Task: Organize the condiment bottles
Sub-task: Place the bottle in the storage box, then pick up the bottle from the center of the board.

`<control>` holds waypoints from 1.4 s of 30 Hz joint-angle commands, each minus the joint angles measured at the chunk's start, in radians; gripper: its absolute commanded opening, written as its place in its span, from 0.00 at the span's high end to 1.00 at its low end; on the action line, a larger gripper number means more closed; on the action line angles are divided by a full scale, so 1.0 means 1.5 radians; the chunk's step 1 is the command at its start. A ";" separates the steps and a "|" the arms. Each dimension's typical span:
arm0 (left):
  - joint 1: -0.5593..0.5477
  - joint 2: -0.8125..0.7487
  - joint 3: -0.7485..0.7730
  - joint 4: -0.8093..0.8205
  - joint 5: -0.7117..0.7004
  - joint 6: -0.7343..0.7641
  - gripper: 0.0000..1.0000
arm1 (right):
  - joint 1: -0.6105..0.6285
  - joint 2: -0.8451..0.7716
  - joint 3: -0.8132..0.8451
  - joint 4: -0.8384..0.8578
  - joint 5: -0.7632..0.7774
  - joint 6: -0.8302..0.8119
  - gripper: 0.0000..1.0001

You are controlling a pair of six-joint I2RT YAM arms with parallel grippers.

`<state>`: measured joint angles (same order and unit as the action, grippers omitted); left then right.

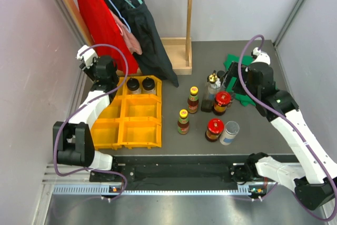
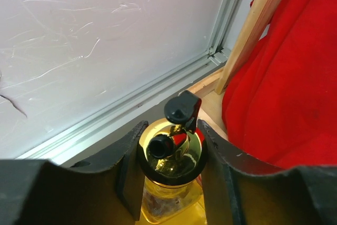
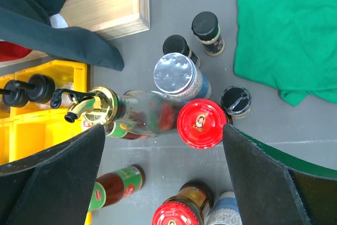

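My left gripper (image 2: 171, 164) is partly open around the neck of a clear gold-topped bottle (image 2: 169, 156) with a black pourer, held upright over yellow plastic near the back wall. In the top view that gripper (image 1: 107, 77) sits at the tray's back-left corner and hides the bottle. My right gripper (image 3: 163, 146) hangs open above a cluster: another gold-topped bottle (image 3: 142, 117), a red-lidded jar (image 3: 201, 123), a silver-lidded canister (image 3: 175, 72), black-capped jars (image 3: 205, 27) and a yellow-capped sauce bottle (image 3: 113, 185). The top view shows the right gripper (image 1: 231, 81) just behind the cluster.
The yellow compartment tray (image 1: 138, 130) holds two black-capped jars (image 1: 140, 84) in its back row. A green cloth (image 3: 284, 35) lies at the back right. A wooden rack base (image 1: 176, 56) with a red garment (image 1: 100, 19) and a dark garment (image 1: 142, 30) stands behind the tray.
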<state>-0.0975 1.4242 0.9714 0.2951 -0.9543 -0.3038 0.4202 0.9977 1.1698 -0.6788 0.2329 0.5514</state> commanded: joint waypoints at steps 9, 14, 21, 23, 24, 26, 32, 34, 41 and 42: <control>0.004 -0.008 0.008 0.034 0.010 -0.005 0.09 | -0.008 0.006 -0.001 0.031 -0.008 0.006 0.08; 0.004 -0.030 0.028 -0.001 0.016 -0.004 0.01 | -0.009 0.007 0.001 0.031 -0.007 0.005 0.08; 0.004 -0.084 0.111 -0.216 0.055 -0.053 0.01 | -0.008 0.007 0.010 0.022 0.000 0.004 0.08; 0.004 -0.099 0.128 -0.250 0.088 -0.050 0.01 | -0.009 0.007 0.012 0.021 0.002 0.003 0.08; 0.004 -0.112 0.133 -0.263 0.095 -0.051 0.01 | -0.008 0.006 0.012 0.020 0.002 0.004 0.08; 0.004 -0.128 0.156 -0.315 0.107 -0.057 0.01 | -0.010 0.007 0.011 0.019 0.002 0.004 0.08; 0.002 -0.200 0.170 -0.411 0.099 -0.120 0.01 | -0.009 -0.003 0.000 0.017 -0.004 0.011 0.08; -0.002 -0.226 0.155 -0.425 0.121 -0.129 0.01 | -0.010 -0.009 -0.003 0.016 -0.007 0.012 0.08; -0.082 -0.281 0.139 -0.357 0.367 -0.038 0.01 | -0.010 -0.025 -0.001 -0.007 -0.001 0.016 0.08; -0.093 -0.278 0.138 -0.350 0.400 -0.032 0.01 | -0.011 -0.025 0.001 -0.017 0.009 0.019 0.08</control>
<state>-0.1715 1.0019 1.1828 -0.2882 -0.6151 -0.4271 0.4202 0.9947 1.1645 -0.6865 0.2234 0.5625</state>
